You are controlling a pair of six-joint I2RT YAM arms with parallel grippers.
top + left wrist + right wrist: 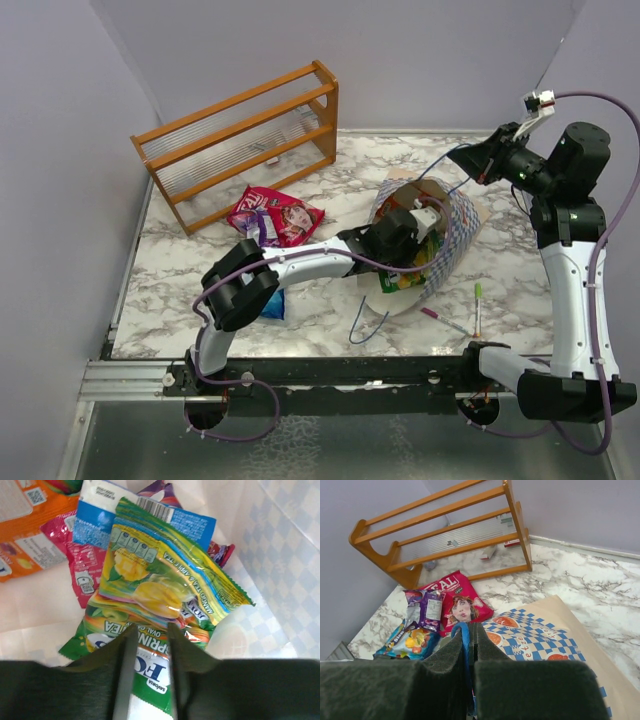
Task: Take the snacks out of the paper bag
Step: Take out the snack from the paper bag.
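Left gripper point(150, 626) deep inside the bag point(292, 575), fingers narrowly parted astride a green packet point(150, 680); impossible to tell whether pinching it or merely straddling it. Just past the fingertips, also within the bag, a green-yellow packet point(165, 575) atop a blue packet point(95, 525), with a pink packet point(82, 572) and an orange packet point(30, 545) further in. Right gripper point(466, 628) pressed together on the bag's blue handle point(465, 637), raised just beyond the bag's far right edge. Bag on its side on the marble table point(180, 270), mouth open toward the left arm. Outside, left of the bag: a red packet point(285, 215), a purple packet point(255, 228) touching it, and a fruit-print packet point(410, 642) nearer the arm bases. Green pen point(477, 303) and pink pen point(440, 320) just right of the bag's near end; wooden rack point(240, 140) well beyond the bag, far left.
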